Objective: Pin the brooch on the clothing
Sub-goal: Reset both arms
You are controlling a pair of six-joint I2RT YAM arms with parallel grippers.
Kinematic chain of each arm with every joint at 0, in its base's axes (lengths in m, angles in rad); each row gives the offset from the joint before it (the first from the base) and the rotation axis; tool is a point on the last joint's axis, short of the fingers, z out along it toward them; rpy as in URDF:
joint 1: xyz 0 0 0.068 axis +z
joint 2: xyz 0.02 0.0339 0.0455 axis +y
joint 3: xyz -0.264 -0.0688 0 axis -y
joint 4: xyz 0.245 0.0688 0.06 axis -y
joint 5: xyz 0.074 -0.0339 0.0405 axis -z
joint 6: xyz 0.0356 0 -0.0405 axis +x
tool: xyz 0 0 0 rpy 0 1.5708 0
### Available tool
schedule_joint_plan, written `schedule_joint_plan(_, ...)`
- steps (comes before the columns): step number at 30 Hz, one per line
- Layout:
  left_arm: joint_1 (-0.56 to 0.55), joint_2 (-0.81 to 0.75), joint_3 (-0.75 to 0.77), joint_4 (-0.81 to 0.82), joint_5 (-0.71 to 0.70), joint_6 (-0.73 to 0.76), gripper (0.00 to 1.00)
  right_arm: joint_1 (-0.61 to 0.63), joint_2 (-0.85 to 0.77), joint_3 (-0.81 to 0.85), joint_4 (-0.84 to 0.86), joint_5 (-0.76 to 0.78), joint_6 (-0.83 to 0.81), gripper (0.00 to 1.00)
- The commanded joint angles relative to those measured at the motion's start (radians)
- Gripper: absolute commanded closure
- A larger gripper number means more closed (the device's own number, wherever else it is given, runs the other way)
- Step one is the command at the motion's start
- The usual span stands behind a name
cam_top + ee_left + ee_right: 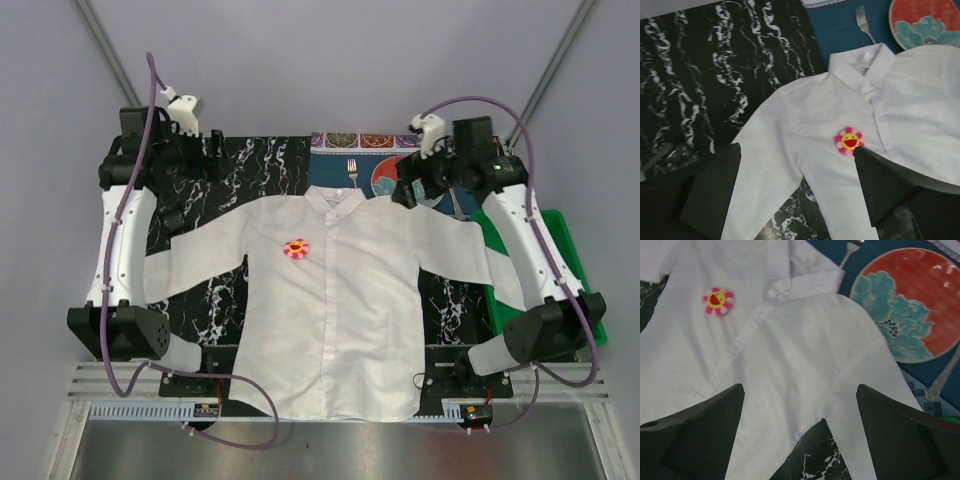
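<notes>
The white shirt [335, 300] lies flat and face up on the black marbled table, collar toward the far side, sleeves spread out. The brooch [297, 248], a small pink flower with a yellow smiling centre, sits on its chest left of the button line. It also shows in both wrist views, brooch [850, 141] and brooch [717, 301]. My left gripper [797, 147] hovers open, high over the shirt's left sleeve and armpit, holding nothing. Open too and empty, my right gripper [800, 390] hangs above the shirt [790, 355] near the right armpit.
A round red-and-teal plate [907, 300] and a fork [352, 170] rest on a blue placemat [840, 30] beyond the collar; the shirt's shoulder covers part of the plate. A green bin [560, 250] stands at the right. Black marbled tabletop [705, 75] shows around the shirt.
</notes>
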Motion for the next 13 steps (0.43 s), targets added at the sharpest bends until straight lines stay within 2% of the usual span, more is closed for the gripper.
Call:
schedule_joint_plan(1, 0.013, -0.067, -0.027, -0.123, -0.208, 0.089, 0.01, -0.117, -0.094, -0.105, -0.007, 0.085, 0.084, 0.00)
schedule_joint_plan(2, 0.014, -0.090, -0.060, -0.127, -0.228, 0.098, 0.01, -0.149, -0.108, -0.136, -0.006, 0.100, 0.089, 0.00)
schedule_joint_plan(5, 0.020, -0.205, -0.336, -0.084, -0.284, 0.135, 0.01, -0.187, -0.178, -0.267, 0.005, 0.140, 0.073, 0.01)
schedule_joint_plan(8, 0.020, -0.306, -0.509, -0.024, -0.313, 0.155, 0.01, -0.188, -0.232, -0.371, 0.033, 0.160, 0.073, 0.00)
schedule_joint_plan(13, 0.019, -0.377, -0.589, 0.010, -0.331, 0.159, 0.01, -0.188, -0.293, -0.427, 0.040, 0.159, 0.072, 0.00)
